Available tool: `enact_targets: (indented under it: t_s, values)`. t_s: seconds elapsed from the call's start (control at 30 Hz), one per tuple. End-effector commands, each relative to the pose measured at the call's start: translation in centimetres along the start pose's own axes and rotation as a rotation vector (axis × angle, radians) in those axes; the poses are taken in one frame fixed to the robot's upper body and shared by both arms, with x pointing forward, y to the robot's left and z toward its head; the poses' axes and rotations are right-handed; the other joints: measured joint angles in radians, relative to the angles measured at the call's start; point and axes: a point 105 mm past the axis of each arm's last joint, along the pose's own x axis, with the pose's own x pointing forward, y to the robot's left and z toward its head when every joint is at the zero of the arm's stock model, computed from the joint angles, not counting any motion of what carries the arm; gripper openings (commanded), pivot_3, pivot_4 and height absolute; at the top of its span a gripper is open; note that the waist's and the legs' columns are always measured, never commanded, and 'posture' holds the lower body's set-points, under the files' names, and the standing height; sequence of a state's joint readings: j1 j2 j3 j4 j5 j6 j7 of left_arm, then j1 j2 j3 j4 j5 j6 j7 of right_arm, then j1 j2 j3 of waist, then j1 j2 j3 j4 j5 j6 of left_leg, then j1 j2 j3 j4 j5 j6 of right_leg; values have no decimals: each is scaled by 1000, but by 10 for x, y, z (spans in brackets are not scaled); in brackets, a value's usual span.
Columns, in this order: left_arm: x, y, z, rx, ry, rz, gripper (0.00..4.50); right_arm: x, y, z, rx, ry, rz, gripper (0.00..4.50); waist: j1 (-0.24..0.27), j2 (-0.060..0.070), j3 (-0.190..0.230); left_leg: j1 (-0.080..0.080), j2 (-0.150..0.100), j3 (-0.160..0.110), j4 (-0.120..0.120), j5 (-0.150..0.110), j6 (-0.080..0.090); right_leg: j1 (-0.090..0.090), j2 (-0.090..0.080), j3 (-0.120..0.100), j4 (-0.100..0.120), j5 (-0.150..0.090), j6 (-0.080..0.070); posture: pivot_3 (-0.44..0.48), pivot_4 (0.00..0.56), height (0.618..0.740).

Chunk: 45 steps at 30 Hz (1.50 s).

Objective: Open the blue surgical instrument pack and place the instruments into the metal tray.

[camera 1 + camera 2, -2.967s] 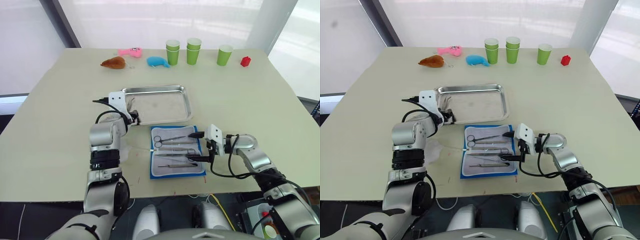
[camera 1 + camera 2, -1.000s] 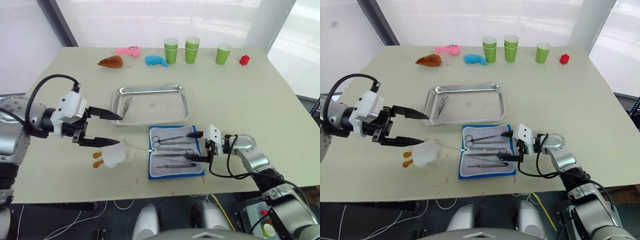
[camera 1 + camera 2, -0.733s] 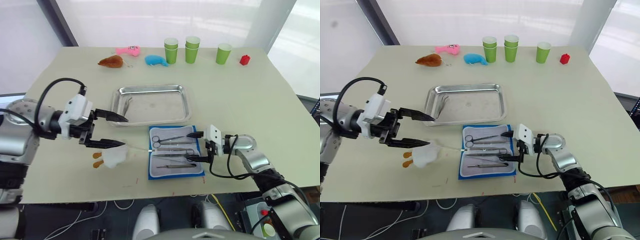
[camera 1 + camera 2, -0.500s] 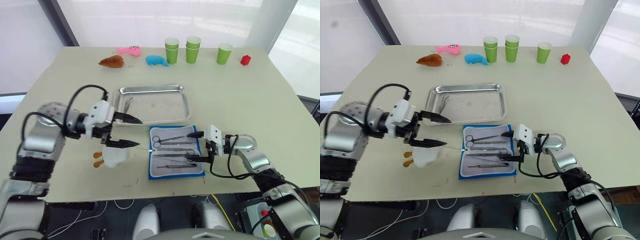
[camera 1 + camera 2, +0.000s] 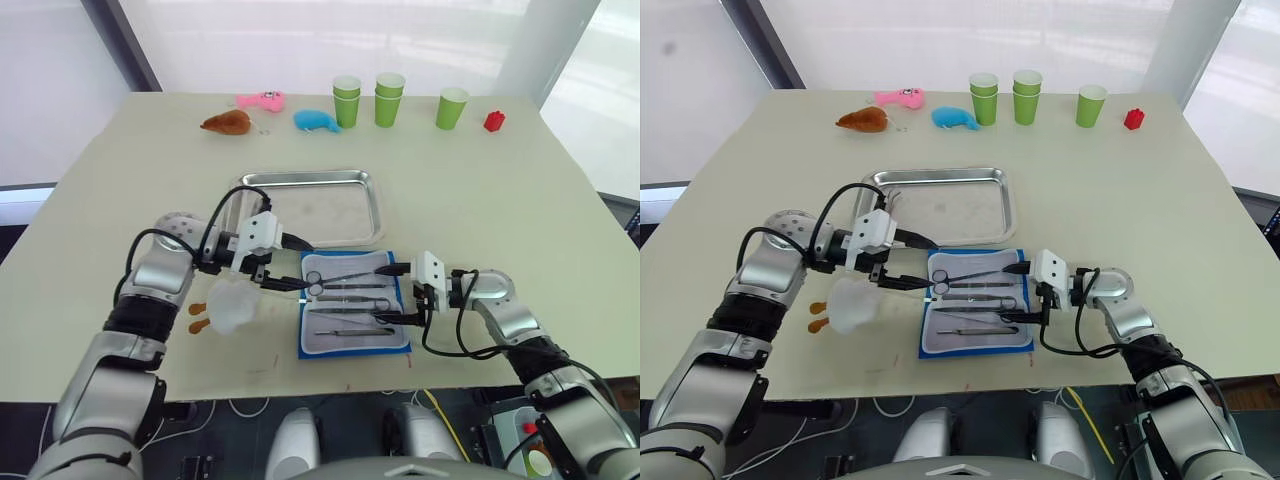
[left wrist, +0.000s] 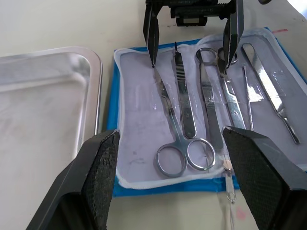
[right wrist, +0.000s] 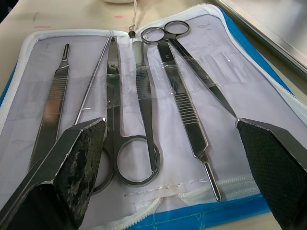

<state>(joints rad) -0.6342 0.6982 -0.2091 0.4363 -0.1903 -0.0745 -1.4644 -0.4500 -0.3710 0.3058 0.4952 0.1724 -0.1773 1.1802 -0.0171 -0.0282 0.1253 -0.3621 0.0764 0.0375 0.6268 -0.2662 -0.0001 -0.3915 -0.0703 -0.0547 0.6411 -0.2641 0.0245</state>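
Left hand hovers wide at the pack's nine o'clock edge, over the instruments; tray at twelve o'clock. Right hand, wide, at three o'clock. Risk: thin steel may slip, or hands collide.

A pale beige counter filled most of the frame. Behind it, across the top, bright white window panels glowed with daylight, split by a dark slanted frame bar at upper left and a white pillar at upper right. Dark floor showed at the left edge.
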Motion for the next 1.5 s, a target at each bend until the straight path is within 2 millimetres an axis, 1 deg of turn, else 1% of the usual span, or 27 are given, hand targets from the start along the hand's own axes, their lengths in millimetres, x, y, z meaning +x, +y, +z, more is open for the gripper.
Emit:
enact_targets:
  t_s: [0.03,0.17,0.3,0.47,0.73,0.83,0.87,0.9,0.93,0.97,1.0,1.03,1.17,1.27,1.5]
  values:
    - [5,12,7,31,3,18,3596,-16,47,-93,264,314,83,4500,4,0,0,0,0,0,0,0,0,0,0,0,0,0,0,0,150,740]
    - [18,23,4,18,31,22,3596,-16,52,-95,322,308,121,4500,6,-1,-1,0,0,0,2,0,0,1,0,0,0,0,0,0,150,740]
    - [28,27,3,-5,30,17,3596,-16,51,-95,330,308,123,4500,3,-2,-1,0,0,0,2,0,0,3,0,1,0,0,0,0,150,740]
    - [38,21,-1,-3,59,-41,3596,-17,51,-96,332,310,119,4500,4,-2,-1,0,0,0,2,0,0,3,0,0,0,1,0,0,150,740]
    - [41,11,-7,7,97,-82,3596,-15,51,-96,329,310,112,4500,4,-2,-2,1,0,-1,3,0,0,4,0,0,0,0,0,0,150,740]
    - [42,11,-9,6,103,-74,2861,-14,52,-96,326,309,113,4500,4,-1,-2,1,0,-1,3,0,0,4,0,0,0,0,0,0,150,740]
    - [42,11,-9,5,103,-68,2434,-14,51,-96,325,309,113,4500,4,-1,-2,1,0,-1,3,0,0,5,0,0,0,0,0,0,150,740]
    - [42,12,-9,1,102,-62,1914,-14,51,-96,324,309,113,4500,4,-1,-2,1,0,-2,3,0,0,5,0,-1,0,0,0,0,150,740]
    - [42,12,-9,-7,95,-56,1546,-13,51,-96,322,310,113,4500,4,-1,-2,1,0,-2,3,0,0,5,0,-1,0,0,0,0,150,740]
    - [43,13,-8,-16,88,-50,1023,-13,51,-96,320,311,113,4500,4,-1,-2,1,0,-2,3,0,0,5,0,-1,0,0,0,0,150,740]
    - [43,14,-7,-24,79,-41,609,-13,51,-96,318,311,112,4500,4,-1,-2,1,0,-2,3,0,0,5,0,-1,0,0,0,0,150,740]
    - [43,15,-7,-28,76,-36,34,-13,50,-96,316,312,112,4500,4,-1,-2,1,0,-2,3,0,0,5,0,-1,0,0,0,0,150,740]
    - [43,14,-8,-19,86,-47,11,-13,49,-96,314,314,110,4500,4,-1,-2,1,0,-3,3,0,0,5,0,-1,0,0,0,0,150,740]
    - [44,8,-7,-27,75,-75,11,-14,49,-96,312,316,109,4500,4,-1,-2,1,0,-3,3,0,0,5,0,-1,0,0,0,0,150,740]
    - [47,5,-7,-61,83,-72,11,-14,48,-96,310,317,104,4500,4,-1,-2,1,0,-3,3,0,0,5,0,-1,1,0,0,0,150,740]
